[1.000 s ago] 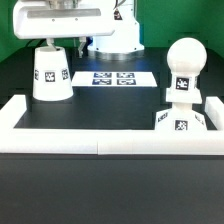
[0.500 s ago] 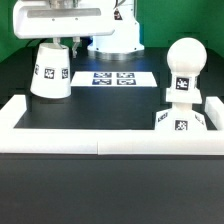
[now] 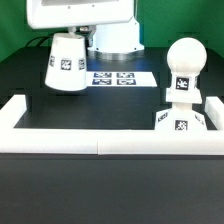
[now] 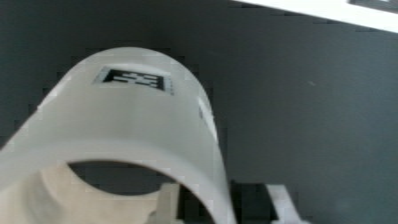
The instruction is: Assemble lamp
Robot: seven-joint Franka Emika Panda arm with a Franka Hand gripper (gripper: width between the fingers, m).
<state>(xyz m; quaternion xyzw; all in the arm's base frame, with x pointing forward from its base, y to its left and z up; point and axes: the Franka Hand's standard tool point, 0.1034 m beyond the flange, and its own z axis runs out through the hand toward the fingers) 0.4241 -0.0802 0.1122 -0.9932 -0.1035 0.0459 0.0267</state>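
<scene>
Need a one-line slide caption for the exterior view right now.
Gripper carries the tilted lamp shade above the table while the bulb stands on its base.

White shade (image 3: 66, 63) hangs tilted in the fingers (image 4: 263, 198); bulb (image 3: 184, 68) stands upright on base (image 3: 181, 121), well apart from them.

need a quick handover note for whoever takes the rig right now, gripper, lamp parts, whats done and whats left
Gripper: its fingertips are not clearly visible in either view. The shade hangs tilted off the table right under the wrist housing, so it looks held, but the grip itself cannot be confirmed.
Parts: the bulb stands upright in the base at the exterior view's right, against the white wall strip. The marker board lies flat behind.
Done: bulb seated in base; shade lifted.
Left: carry the shade across to the bulb, lower it over the round head, release.
</scene>
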